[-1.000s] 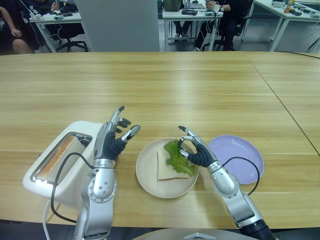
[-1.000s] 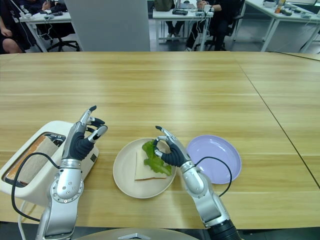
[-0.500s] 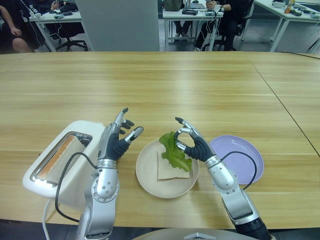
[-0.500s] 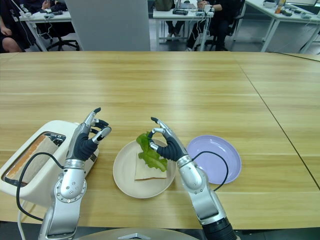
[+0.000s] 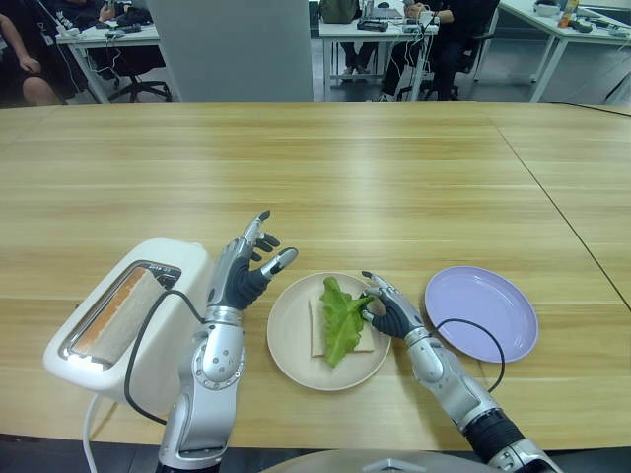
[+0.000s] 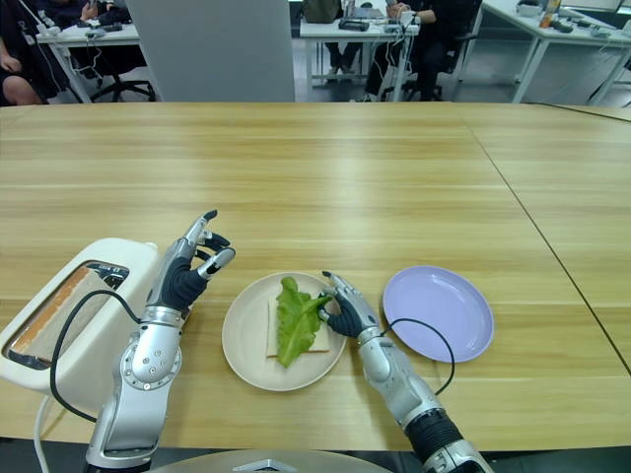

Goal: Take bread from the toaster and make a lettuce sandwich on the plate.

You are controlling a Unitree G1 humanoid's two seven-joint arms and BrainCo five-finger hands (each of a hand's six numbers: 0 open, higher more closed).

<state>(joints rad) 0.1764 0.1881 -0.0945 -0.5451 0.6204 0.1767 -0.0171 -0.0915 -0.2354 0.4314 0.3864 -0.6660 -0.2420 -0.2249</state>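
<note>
I see the green lettuce leaf point(image 5: 340, 317) lying on the white bread slice point(image 5: 317, 333); my right hand point(image 5: 391, 315) touches its edge.

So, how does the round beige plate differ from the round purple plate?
The round beige plate holds white bread and green lettuce; the round purple plate holds no food. The beige one lies left of the right hand, the purple one right. Both lie flat.

On the tabletop point(image 5: 345, 177), the toaster point(image 5: 158, 271) stands left with bread point(image 5: 116, 315) in its slot; the middle plate point(image 5: 284, 340) carries a bread slice point(image 5: 315, 340) under lettuce point(image 5: 342, 320); another plate point(image 5: 481, 313) lies right.
</note>
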